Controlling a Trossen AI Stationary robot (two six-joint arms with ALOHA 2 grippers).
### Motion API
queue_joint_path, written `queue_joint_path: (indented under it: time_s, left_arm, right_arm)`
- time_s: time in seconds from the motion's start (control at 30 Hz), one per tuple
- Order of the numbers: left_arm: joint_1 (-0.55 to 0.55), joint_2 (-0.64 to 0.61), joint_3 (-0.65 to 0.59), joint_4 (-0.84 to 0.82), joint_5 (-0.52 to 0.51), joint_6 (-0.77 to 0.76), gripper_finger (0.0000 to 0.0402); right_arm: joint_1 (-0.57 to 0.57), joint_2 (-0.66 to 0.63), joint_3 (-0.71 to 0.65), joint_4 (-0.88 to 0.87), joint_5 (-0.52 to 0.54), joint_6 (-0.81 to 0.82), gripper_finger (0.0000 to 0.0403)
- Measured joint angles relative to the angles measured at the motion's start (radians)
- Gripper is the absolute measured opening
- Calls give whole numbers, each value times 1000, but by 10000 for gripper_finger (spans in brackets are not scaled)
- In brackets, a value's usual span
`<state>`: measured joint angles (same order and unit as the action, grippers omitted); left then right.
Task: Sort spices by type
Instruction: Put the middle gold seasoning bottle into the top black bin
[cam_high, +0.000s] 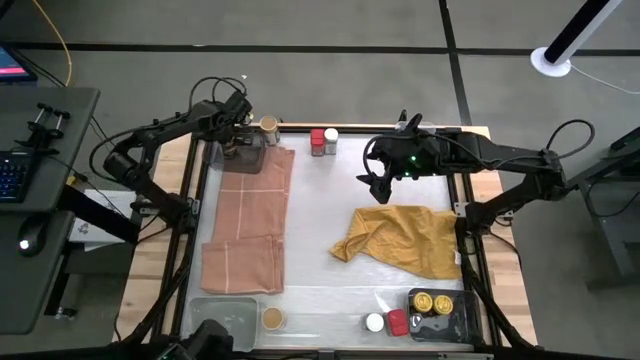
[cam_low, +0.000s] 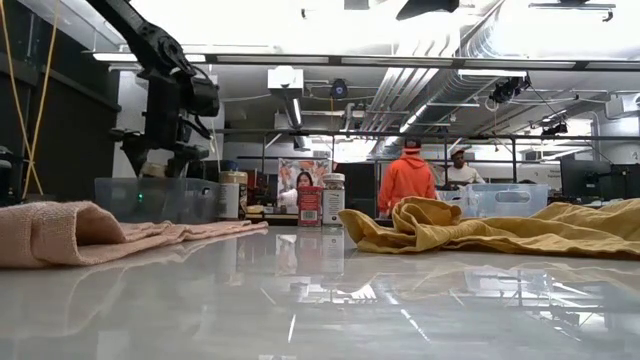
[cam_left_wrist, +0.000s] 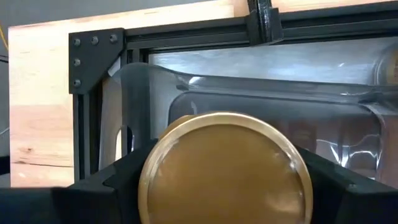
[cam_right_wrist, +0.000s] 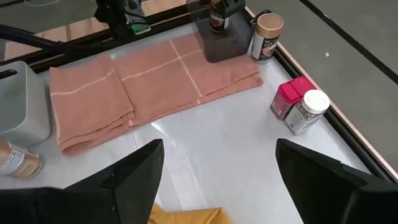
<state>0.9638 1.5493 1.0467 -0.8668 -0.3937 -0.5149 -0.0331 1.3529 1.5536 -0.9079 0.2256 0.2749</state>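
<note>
On the worktop (cam_high: 330, 280), going left to right in the high view, the left pincer (cam_high: 240, 140) hangs over a clear tray (cam_high: 243, 160) in the far left corner, a gold-lidded jar (cam_left_wrist: 225, 171) between its fingers (cam_left_wrist: 106, 186); the jaws bracket the lid, but whether they clamp it or have slackened off cannot be told. Just beside that tray stands a tan-lidded jar (cam_high: 269, 126) with a label whose print is too small to read. A folded pink cloth (cam_high: 250, 225) runs from the tray toward the near edge, where a second clear tray (cam_high: 222, 312) sits with another tan-lidded jar (cam_high: 272, 319) just beside it. Farther right along the far edge, a red-lidded jar (cam_high: 317, 142) and a white-lidded jar (cam_high: 331, 140) stand touching; their labels carry print that cannot be made out. The right pincer (cam_high: 376, 180) hovers above bare worktop, jaws spread wide and grasping nothing. Below it lies a crumpled mustard-yellow cloth (cam_high: 405, 240). At the near right, a white-lidded jar (cam_high: 375, 322) and a red-lidded jar (cam_high: 397, 323) rest beside a third tray (cam_high: 445, 320) holding two gold-lidded jars (cam_high: 432, 302). In the low view, people (cam_low: 407, 180) stand in the room beyond.
</note>
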Motion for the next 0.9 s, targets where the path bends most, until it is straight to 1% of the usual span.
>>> queue_joint_path:
  time_s: [0.3, 0.53, 0.67, 0.9]
  left_arm:
    - [0, 2, 0, 0, -46, 83, 277]
    - [12, 2, 0, 15, -64, 77, 282]
    - [12, 0, 0, 29, -70, 74, 303]
    - [12, 0, 0, 28, -68, 82, 357]
  right_arm:
    - [0, 0, 0, -7, -1, 4, 305]
    - [1, 0, 0, -8, -2, 29, 305]
    - [0, 0, 0, -8, -2, 38, 305]
    - [1, 0, 0, -8, -2, 39, 305]
